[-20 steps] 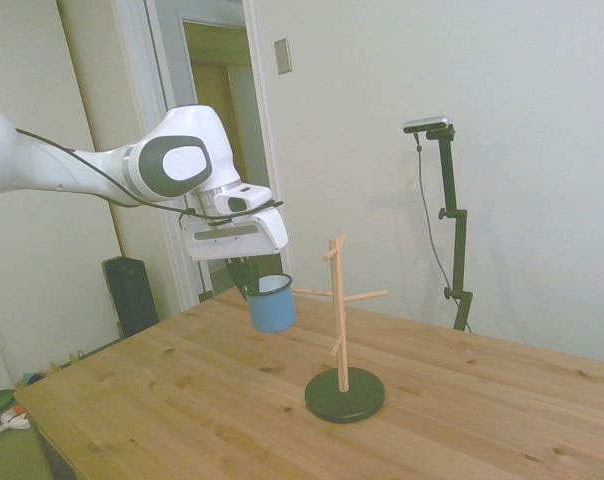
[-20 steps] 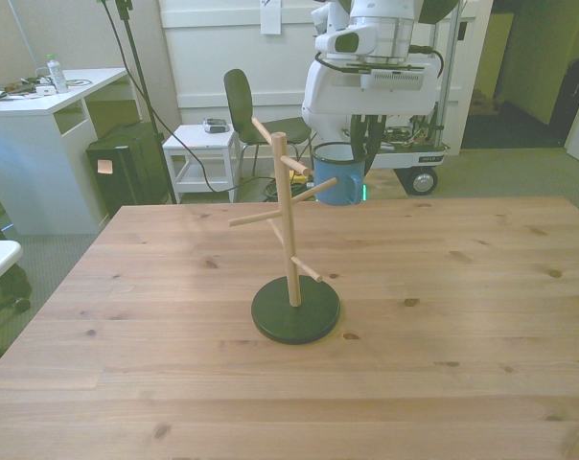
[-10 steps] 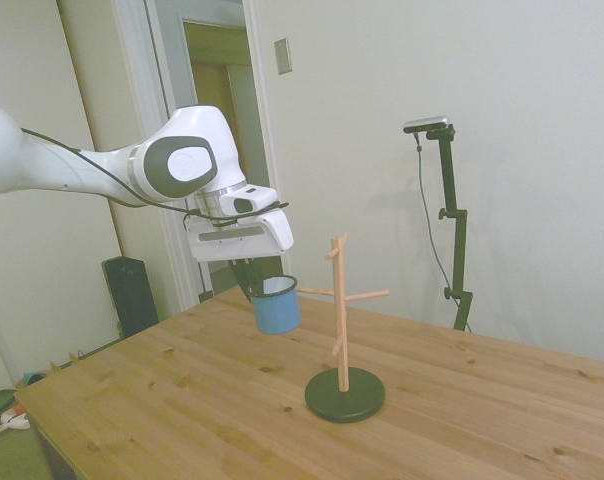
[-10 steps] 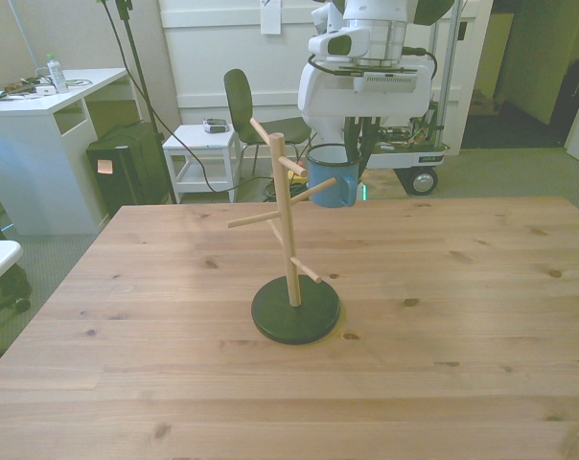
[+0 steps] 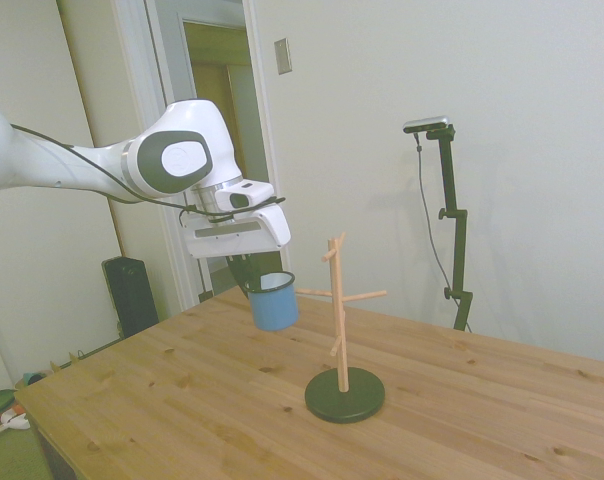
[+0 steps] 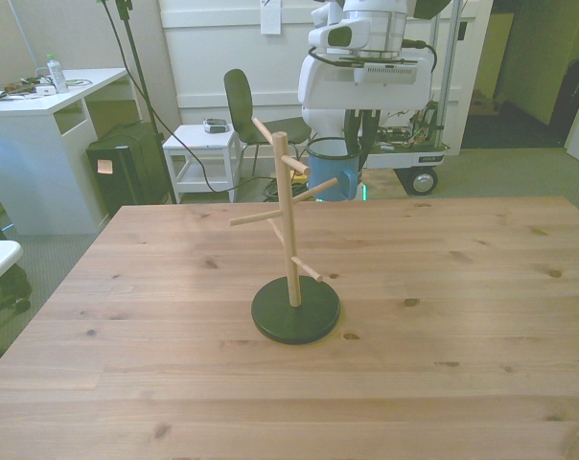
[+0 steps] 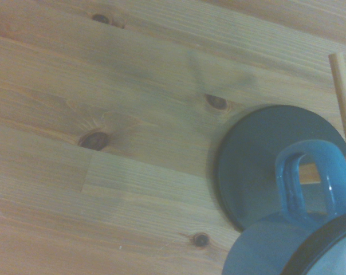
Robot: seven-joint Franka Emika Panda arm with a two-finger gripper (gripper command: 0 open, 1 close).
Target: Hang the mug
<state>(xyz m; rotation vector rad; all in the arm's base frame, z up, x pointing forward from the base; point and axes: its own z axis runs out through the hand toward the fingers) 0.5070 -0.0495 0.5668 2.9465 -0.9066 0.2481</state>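
The mug is light blue with a dark rim and hangs upright in the air above the table, held at its rim by my gripper, which is shut on it. The wooden rack stands on a dark round base just beside it. One peg tip ends close to the mug's side. In the front view the mug sits behind the rack's upper pegs. The wrist view has the mug's loop handle over the base, with wood showing through the loop.
The wooden table stretches wide around the rack. Beyond its far edge are a chair, a small white cart and a white desk. A doorway lies behind the arm in the side view.
The mug shifted slightly toward the front view's left, nearer the rack's pegs, then the gripper rose a little. The rack has not moved.
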